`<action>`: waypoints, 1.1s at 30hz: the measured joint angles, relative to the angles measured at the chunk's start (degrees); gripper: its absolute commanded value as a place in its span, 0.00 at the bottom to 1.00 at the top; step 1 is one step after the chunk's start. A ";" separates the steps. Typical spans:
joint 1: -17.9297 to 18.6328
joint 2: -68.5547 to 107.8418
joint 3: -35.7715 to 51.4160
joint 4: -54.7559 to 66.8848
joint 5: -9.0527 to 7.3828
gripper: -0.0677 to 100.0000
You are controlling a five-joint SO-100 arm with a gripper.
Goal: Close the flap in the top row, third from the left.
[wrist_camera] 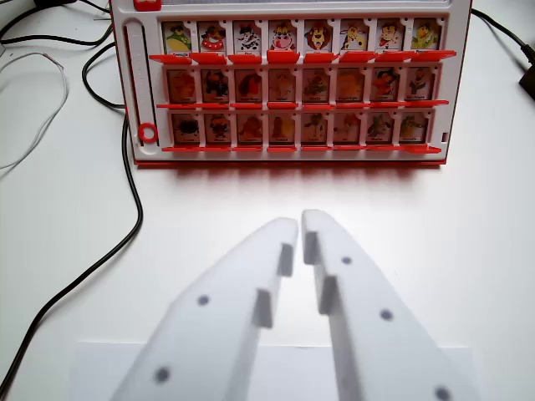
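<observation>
Three rows of eight picture flaps stand open on the red-and-white plastic game board [134, 100]; the third top-row flap [247, 38] stands among them, and the white gripper [300, 224], tips nearly together, sits well short of the board.

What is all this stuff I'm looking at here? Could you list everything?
Game board: one, red and white frame, standing at the far edge of the table, top of the view.
Picture flaps: three rows of eight, red-edged, each showing a cartoon character; all look open, top row brightest.
Red slider ring: one, in the slot on the board's left side.
Black cables: at least two, one curving down the wrist view's left, another at the top right corner.
Thin white wire: one, looping at far left.
Table: one, white.
Paper sheet: one, white, bottom edge, partly under the arm.
Gripper: one, two white fingers, tips nearly touching, bottom centre, short of the board.
</observation>
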 measured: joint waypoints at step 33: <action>1.85 -21.45 -4.92 -8.26 -0.70 0.00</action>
